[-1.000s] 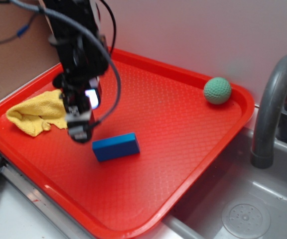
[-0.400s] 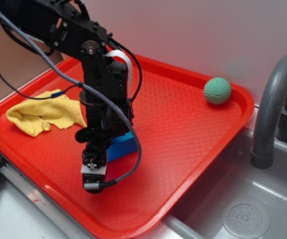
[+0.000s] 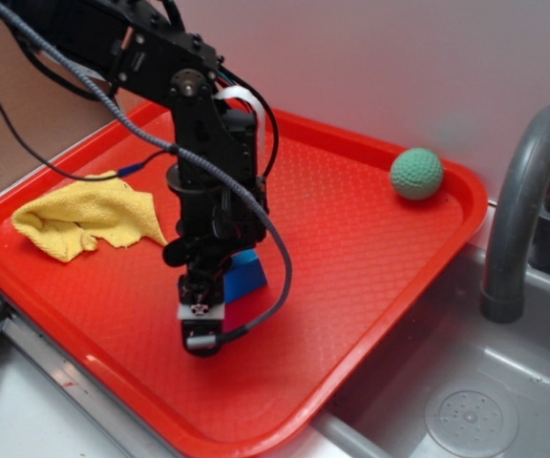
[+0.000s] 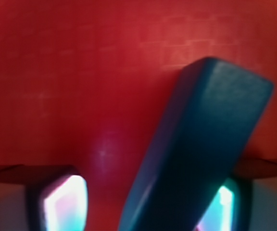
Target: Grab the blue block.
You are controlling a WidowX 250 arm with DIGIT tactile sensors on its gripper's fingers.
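End effector (image 3: 205,324) is down at lower centre-left of the exterior frame, low over the red tray (image 3: 370,239), with the blue block (image 3: 246,275) just behind and right of it. The arm body hides most of the block from this side; only a blue wedge shows. The approach is near vertical, probably so the fingers can straddle the block's narrow width.

The wrist view fills in what the exterior view hides: the blue block (image 4: 201,149) runs diagonally from bottom centre to upper right, lying between the two fingers (image 4: 64,199), close against the right one, with a clear gap to the left one. So the jaws are spread, not clamped on anything yet. The wrist picture is blurred, so whether the right pad actually touches the block is hard to call.

Only the exterior view gives the surroundings: yellow cloth (image 3: 84,221) at mid-left of the tray, green ball (image 3: 416,173) at upper right corner, both well apart from the block. Grey faucet (image 3: 528,205) at right edge, off the tray.
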